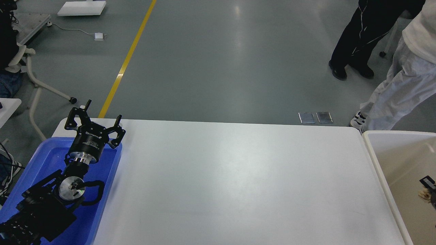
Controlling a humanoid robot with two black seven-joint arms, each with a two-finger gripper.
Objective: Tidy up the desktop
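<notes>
The desktop point(231, 180) is a large white tabletop with rounded corners, and nothing lies on its bare surface. My left gripper point(103, 110) is open and empty, its two black fingers spread apart and raised above the far end of the blue tray point(107, 183) at the table's left edge. My left arm comes up over that tray from the lower left. My right gripper and arm are mostly out of view.
An off-white bin point(378, 160) with a beige bottom stands at the table's right edge and the tip of my right gripper is over it, by a small tan-brown item point(428, 190). Two people point(391, 61) stand on the grey floor beyond the far right corner. A chair point(37, 85) stands far left.
</notes>
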